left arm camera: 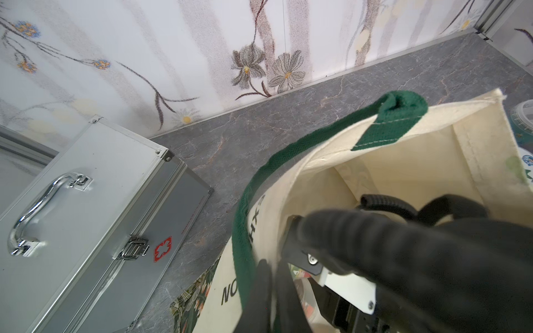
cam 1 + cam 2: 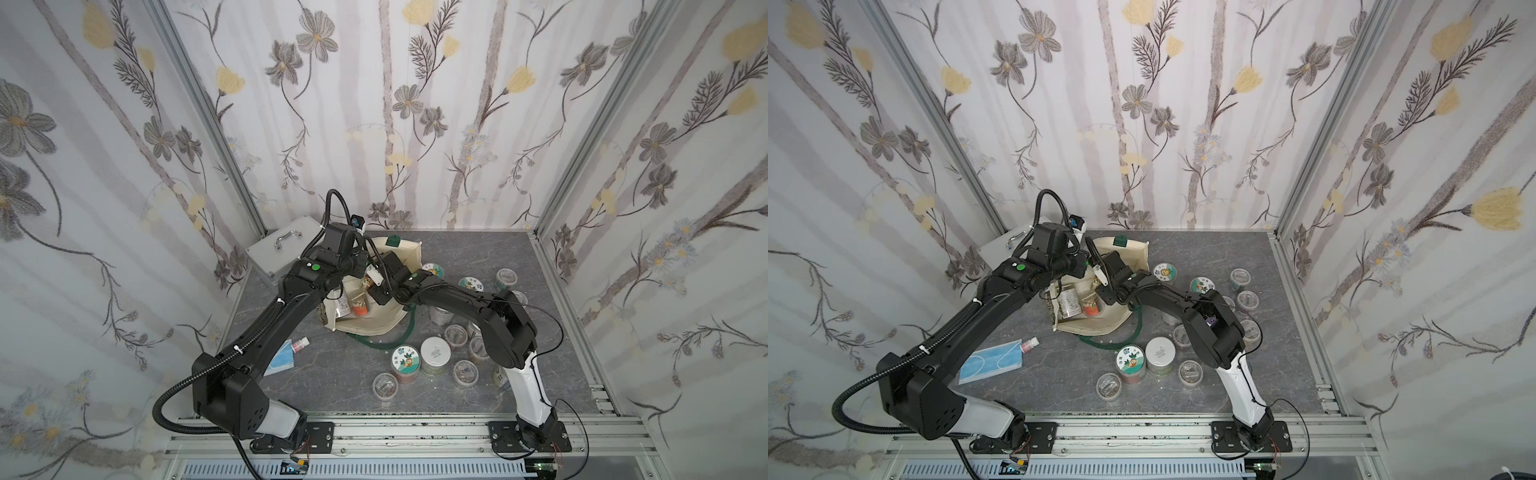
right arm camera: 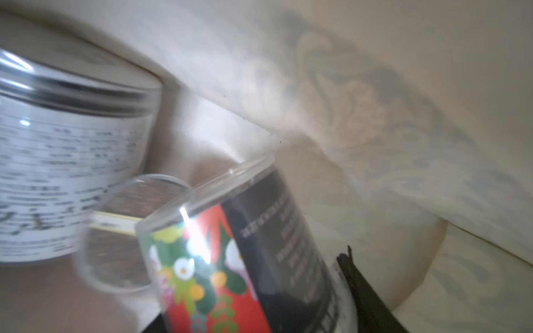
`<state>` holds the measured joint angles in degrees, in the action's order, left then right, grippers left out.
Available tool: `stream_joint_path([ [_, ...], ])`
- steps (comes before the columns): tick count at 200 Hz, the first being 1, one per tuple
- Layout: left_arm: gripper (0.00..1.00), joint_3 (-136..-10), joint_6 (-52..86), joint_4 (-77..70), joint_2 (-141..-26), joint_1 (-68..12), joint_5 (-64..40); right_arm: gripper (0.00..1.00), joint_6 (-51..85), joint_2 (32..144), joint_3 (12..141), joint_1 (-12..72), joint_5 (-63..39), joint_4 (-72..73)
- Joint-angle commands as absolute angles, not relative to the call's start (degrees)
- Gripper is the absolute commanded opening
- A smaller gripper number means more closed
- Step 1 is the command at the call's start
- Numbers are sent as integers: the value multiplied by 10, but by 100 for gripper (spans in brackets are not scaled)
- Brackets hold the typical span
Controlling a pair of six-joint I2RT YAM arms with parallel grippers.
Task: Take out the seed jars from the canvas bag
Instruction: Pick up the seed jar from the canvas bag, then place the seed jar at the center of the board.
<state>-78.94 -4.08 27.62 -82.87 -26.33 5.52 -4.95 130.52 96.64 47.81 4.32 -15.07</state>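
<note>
The canvas bag [image 2: 368, 329] sits open at the far middle of the worktop [image 2: 478, 249], just right of a silver case [image 2: 282, 249]. The left end effector [image 1: 269, 276] is pressed together, pinching the bag's rim beside its green handle [image 1: 398, 121]. The right end effector [image 2: 376, 297] reaches down inside the bag, close against a red-labelled jar [image 3: 245, 259]; the blurred wrist view does not show whether it grips it. A white-labelled jar [image 3: 57, 173] and a small clear jar [image 3: 124, 230] lie beside that one. Other seed jars [image 2: 435, 353] stand on the worktop, right of and nearer than the bag.
</note>
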Motion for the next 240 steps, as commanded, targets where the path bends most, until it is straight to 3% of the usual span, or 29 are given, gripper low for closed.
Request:
stream_joint_path([
  [1, 0, -793, -40, 253, -828, -263, 56, 51, -14, 1274, 947, 479, 11, -106],
  [68, 0, -823, 2, 279, -862, -228, 68, 54, 53, 1156, 903, 482, -81, -142],
  [119, 0, -868, 57, 317, -908, -174, 13, 54, 65, 1060, 853, 490, -84, -191],
  [129, 11, -881, 65, 329, -918, -167, 1, 55, 64, 1044, 842, 493, -75, -199],
  [155, 64, -904, 84, 353, -920, -164, -31, 54, 60, 1006, 809, 501, -37, -212],
  [176, 92, -912, 98, 358, -890, -178, -51, 55, 55, 980, 785, 504, -9, -214],
  [188, 100, -932, 130, 389, -877, -176, -96, 55, 52, 966, 772, 507, 5, -209],
  [240, 100, -759, 337, 368, -736, -166, -370, 55, 42, 926, 744, 523, 14, -185],
])
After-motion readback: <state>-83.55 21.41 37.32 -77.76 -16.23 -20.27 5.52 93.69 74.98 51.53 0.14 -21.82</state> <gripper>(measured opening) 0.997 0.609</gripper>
